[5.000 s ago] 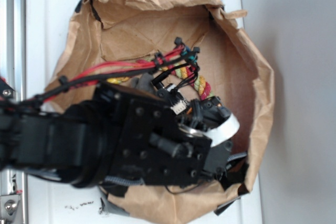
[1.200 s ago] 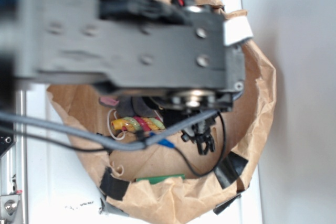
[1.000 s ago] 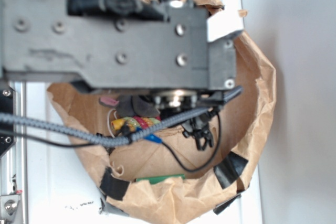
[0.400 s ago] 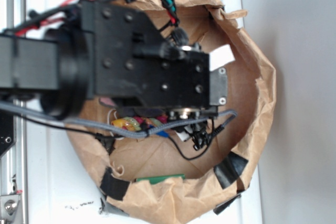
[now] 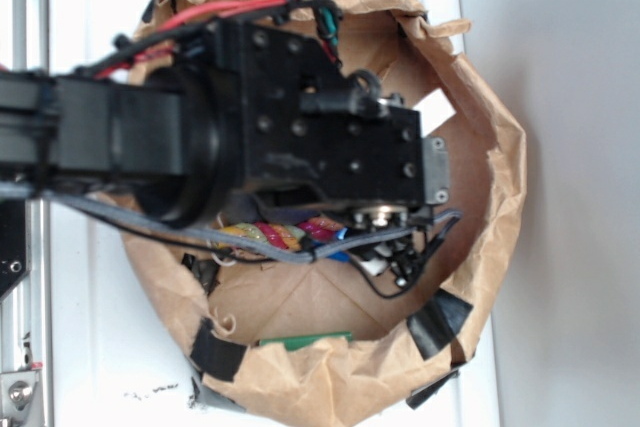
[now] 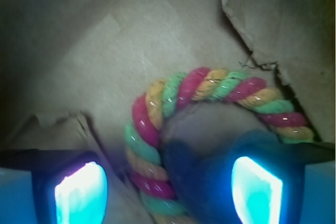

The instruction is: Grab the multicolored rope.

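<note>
The multicolored rope, twisted from red, yellow and green strands, lies curved on the brown paper floor of a bag. In the wrist view it arcs from the lower middle up and over to the right. My gripper is open, and its glowing pads stand wide apart on either side of the rope's lower left stretch. I cannot tell whether they touch it. In the exterior view the arm covers most of the rope; only a short piece shows under the wrist, and the fingers are hidden.
A dark soft shape lies inside the rope's curve, close to the right pad. The crumpled paper bag wall rings the spot, with black tape at its rim. A green item lies at the near wall. My grey braided cable crosses the bag.
The arm has shifted slightly right in the picture. The rope has stayed where it was.
</note>
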{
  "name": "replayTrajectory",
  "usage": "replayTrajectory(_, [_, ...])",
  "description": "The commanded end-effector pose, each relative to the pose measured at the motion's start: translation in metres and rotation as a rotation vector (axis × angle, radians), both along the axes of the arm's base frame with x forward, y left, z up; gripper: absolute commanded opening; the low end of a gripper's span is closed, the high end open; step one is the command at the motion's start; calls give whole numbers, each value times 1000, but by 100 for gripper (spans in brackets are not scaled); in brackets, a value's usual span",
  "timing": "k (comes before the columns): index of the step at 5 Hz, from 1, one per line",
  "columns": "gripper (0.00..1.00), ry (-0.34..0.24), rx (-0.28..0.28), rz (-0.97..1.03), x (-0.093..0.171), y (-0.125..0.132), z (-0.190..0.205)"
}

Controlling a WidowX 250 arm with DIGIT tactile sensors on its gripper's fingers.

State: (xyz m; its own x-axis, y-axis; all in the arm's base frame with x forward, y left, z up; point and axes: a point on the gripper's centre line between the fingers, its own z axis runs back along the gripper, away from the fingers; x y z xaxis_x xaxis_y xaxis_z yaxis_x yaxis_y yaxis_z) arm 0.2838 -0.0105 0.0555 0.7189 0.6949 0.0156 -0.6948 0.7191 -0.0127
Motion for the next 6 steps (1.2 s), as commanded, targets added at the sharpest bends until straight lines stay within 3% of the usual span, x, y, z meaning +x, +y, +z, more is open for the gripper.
replayTrajectory(1, [100,-102,-2,-1,10,-2,-4])
replayTrajectory(3, [100,-188,-9,-86,1,-3,-12])
replayTrajectory(6, [100,-187,-31,-186,-3,-5,-22])
